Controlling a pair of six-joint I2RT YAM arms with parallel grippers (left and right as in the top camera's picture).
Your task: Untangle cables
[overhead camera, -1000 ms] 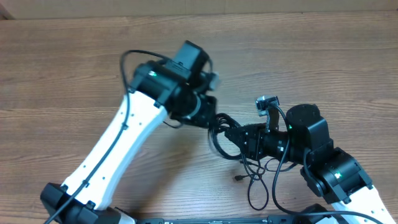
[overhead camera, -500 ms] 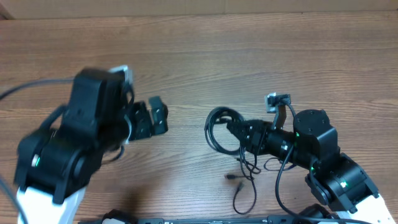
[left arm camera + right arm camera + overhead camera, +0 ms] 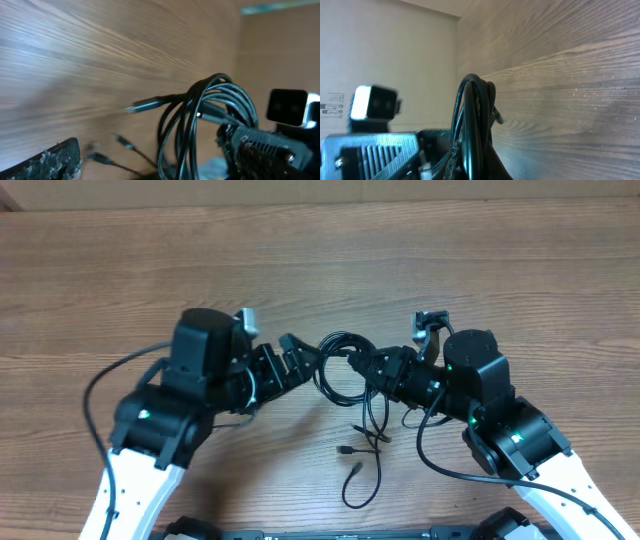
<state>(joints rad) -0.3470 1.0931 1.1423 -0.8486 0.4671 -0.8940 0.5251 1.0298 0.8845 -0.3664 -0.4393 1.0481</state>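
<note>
Black cables [image 3: 340,365] are bunched into a coil of several loops near the middle of the wooden table [image 3: 520,270]. The right gripper [image 3: 370,368] pinches the coil's right side, its jaws clamped on the strands. In the right wrist view the cables [image 3: 470,120] stand up edge-on from between that gripper's fingers, with wood grain running away to the right.

From the coil, loose lengths trail toward the near edge of the table and hang in the air in a long open curl. Two small plug ends [image 3: 345,450] dangle there, close together but not touching.

The left gripper [image 3: 308,358] sits just left of the coil with its jaws spread, holding nothing. Seen from above, its fingertips are very near the coil's left edge, and whether they touch it cannot be told.

The left wrist view looks low across the table at the cables [image 3: 205,125]. One plug [image 3: 145,105] sticks out to the left of the loops, and the right gripper shows dark and blurred at the right. Both arms reach in from the near side.
</note>
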